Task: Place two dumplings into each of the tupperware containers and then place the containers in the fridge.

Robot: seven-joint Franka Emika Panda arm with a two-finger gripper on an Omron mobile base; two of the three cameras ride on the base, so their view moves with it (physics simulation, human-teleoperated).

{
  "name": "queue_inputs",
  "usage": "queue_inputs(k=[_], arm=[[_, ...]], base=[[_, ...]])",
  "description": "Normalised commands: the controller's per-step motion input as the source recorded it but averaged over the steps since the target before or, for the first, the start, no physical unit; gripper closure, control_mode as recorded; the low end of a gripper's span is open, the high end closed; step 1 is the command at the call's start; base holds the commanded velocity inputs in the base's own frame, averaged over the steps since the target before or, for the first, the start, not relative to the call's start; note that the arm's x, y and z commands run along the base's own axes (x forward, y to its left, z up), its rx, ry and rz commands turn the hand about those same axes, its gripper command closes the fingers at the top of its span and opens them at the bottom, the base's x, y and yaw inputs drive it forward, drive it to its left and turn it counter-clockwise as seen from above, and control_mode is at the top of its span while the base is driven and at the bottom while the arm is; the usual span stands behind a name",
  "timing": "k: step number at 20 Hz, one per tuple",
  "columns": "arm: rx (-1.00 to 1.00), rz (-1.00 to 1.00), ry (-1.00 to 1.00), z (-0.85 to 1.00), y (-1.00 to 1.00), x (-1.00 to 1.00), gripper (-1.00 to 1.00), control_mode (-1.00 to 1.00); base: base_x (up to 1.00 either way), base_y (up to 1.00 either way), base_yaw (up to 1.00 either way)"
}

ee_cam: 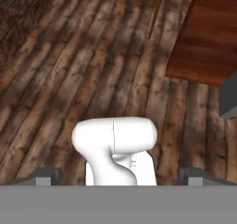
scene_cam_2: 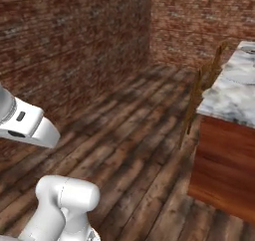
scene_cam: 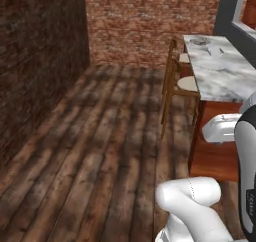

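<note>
**Arm held its claw wide over floorboards, beside the marble counter**

The gripper (ee_cam: 118, 176) pointed down at the wooden plank floor (ee_cam: 69, 79), and its two dark fingertips (ee_cam: 45, 176) stood far apart at the lower corners of the hand view, one at each side. The claw was wide and carried nothing; between the tips showed only the robot's own white arm and floorboards.

To the right of the arm stood a counter with a grey-veined marble top (scene_cam: 220, 68) and a reddish wooden side panel (scene_cam: 216, 151). In the right base view the same top (scene_cam_2: 234, 90) sat on its red-brown panel (scene_cam_2: 224, 170), and the hand view caught a corner of that panel (ee_cam: 203, 42) near its upper right. Two wooden chairs (scene_cam: 177, 83) with pale round seats were tucked against the counter's left edge; their thin backs (scene_cam_2: 206, 80) showed in the right base view as well.

At the far end of the marble top lay a small round greyish dish (scene_cam: 199, 41) and a few pale marks beside it, too small and blurred to identify. No dumpling, container or fridge could be made out with certainty. Brick walls (scene_cam_2: 74, 41) closed the room at the left and the back, and a dark grey frame (scene_cam: 229, 11) rose behind the counter.
</note>
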Motion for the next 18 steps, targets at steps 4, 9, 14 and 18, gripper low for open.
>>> queue_inputs(k=[4,9,14,18], arm=[[0.00,0.00,0.00,0.00,0.00,0.00,-1.00,1.00],[0.00,0.00,0.00,0.00,0.00,0.00,-1.00,1.00],[0.00,0.00,0.00,0.00,0.00,0.00,-1.00,1.00],[0.00,0.00,0.00,0.00,0.00,0.00,-1.00,1.00]], base=[[0.45,1.00,-0.31],[0.62,1.00,-0.29],[0.77,0.98,-0.25],[0.90,0.70,-0.24]])
